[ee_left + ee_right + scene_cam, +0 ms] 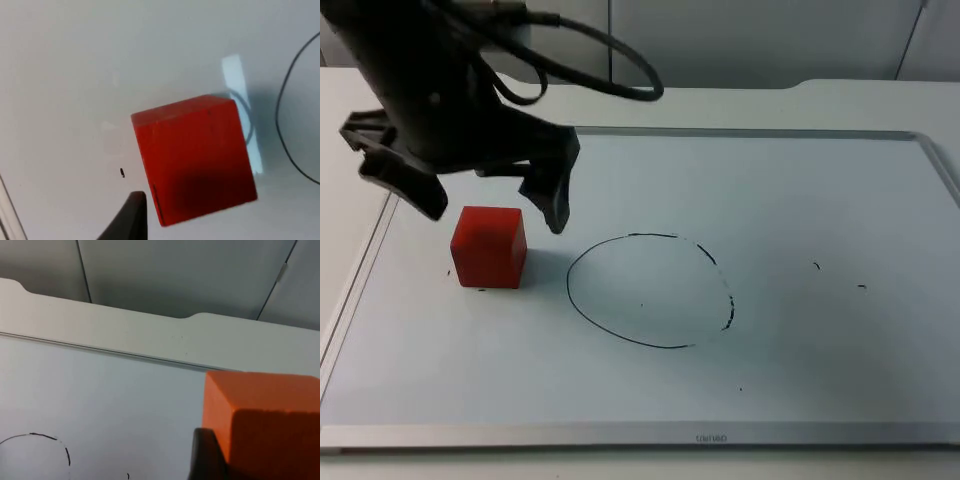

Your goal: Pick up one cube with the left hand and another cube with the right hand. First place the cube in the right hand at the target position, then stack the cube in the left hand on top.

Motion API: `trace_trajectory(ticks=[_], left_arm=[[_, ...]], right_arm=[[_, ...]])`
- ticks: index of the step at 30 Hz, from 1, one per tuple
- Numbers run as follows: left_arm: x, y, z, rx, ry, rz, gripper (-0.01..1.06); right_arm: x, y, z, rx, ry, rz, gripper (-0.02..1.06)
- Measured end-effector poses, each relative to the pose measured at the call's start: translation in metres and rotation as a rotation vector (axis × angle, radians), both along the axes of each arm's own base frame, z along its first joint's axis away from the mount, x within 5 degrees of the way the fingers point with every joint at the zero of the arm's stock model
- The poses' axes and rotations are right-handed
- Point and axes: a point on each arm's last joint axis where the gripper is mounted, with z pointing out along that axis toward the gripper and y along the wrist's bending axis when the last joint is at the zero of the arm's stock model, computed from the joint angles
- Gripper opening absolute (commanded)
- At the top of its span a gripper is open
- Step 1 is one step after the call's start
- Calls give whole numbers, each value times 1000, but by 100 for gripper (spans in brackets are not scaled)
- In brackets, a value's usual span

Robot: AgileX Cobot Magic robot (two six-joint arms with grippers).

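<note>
Top view: we see our left gripper (490, 205) hanging with fingers spread just above the red cube (489, 246), which sits on the bench (800, 380) beside the drawn circle (650, 290). Our right gripper's fingers pinch an orange cube (265, 425).

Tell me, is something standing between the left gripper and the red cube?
Nothing visible does. The left gripper hangs open right above the red cube, one finger on each side, with only bare whiteboard around it.
</note>
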Motion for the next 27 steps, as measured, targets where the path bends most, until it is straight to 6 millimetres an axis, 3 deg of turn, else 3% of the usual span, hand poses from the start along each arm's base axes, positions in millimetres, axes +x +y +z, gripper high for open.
trace_trajectory(ticks=[9,20,27], left_arm=[[14,-4,-33,19,29,54,102],[19,-2,-50,54,20,96,102],[22,-2,-51,46,-2,113,101]], right_arm=[[0,0,0,-17,-2,13,0],[0,0,0,-36,-4,27,0],[0,0,0,-39,-6,29,0]])
